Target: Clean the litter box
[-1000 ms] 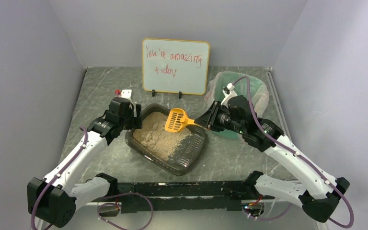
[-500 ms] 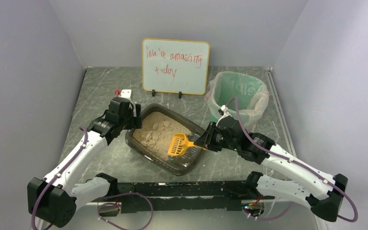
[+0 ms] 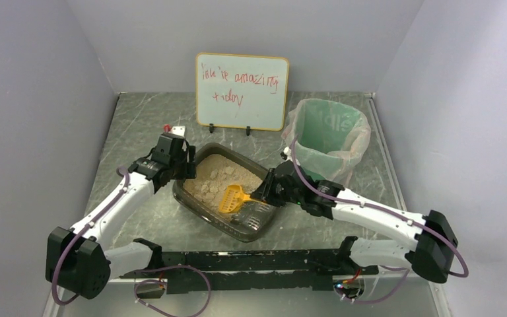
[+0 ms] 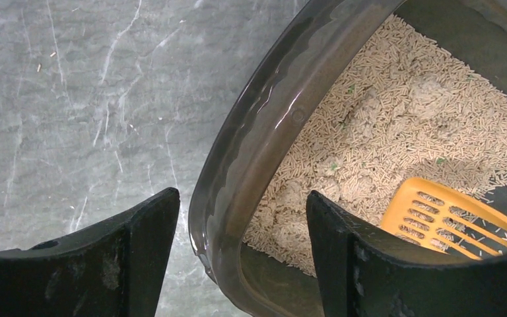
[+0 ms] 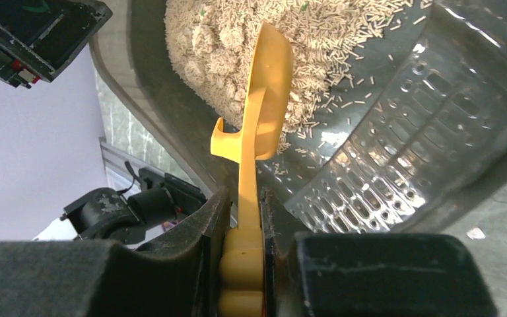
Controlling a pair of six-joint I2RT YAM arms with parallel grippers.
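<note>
The litter box (image 3: 259,216) is a dark translucent tray with tan litter (image 3: 214,179), set askew at the table's middle. My right gripper (image 3: 262,193) is shut on the handle of a yellow slotted scoop (image 3: 232,198). The scoop's head is low in the box, between the litter and the ridged grate end. In the right wrist view the gripper (image 5: 243,218) clamps the scoop (image 5: 267,92), which stands edge-on above the litter's edge. My left gripper (image 3: 183,168) is open astride the box's far-left rim. In the left wrist view (image 4: 241,218) the rim (image 4: 264,125) passes between the fingers with gaps on both sides.
A tall green bin (image 3: 327,135) with a clear liner stands at the back right, behind my right arm. A whiteboard (image 3: 241,91) with red writing stands at the back. A small white and red piece is part of my left gripper's mount. Grey walls close in both sides.
My right gripper has carried the scoop from beside the bin, down and toward the near left, into the box by the grate end. My left gripper has shifted slightly at the rim.
</note>
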